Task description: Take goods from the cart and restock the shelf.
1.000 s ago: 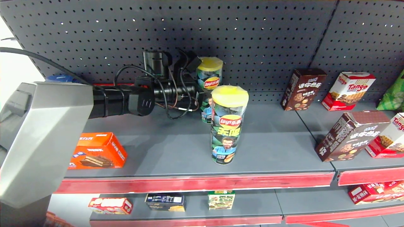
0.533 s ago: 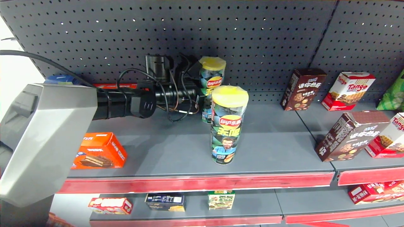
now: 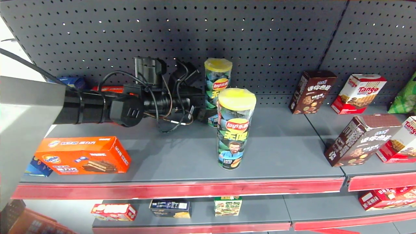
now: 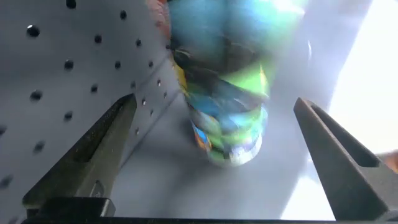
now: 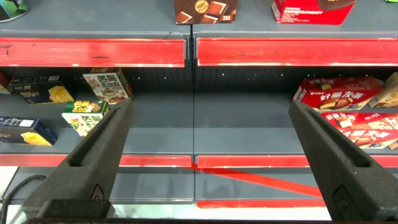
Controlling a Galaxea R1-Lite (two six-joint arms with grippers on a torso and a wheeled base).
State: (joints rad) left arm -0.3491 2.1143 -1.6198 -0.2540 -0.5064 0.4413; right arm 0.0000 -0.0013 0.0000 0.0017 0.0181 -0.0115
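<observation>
Rear can [image 3: 217, 81]: upright at the back of the shelf [image 3: 276, 146], behind the front can [image 3: 235, 130].
Left tool [image 4: 214, 106]: jaws apart, just beside rear can, gripping nothing.
Advice: withdraw straight back, level, clear of both cans.

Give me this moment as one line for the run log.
left gripper: open, by rear can | rear can: upright on shelf, behind front can | right gripper: open, empty

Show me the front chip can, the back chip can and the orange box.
front chip can [image 3: 234, 130], head view, middle of its label.
back chip can [image 3: 218, 84], head view, upper label.
orange box [image 3: 78, 151], head view, top face.
</observation>
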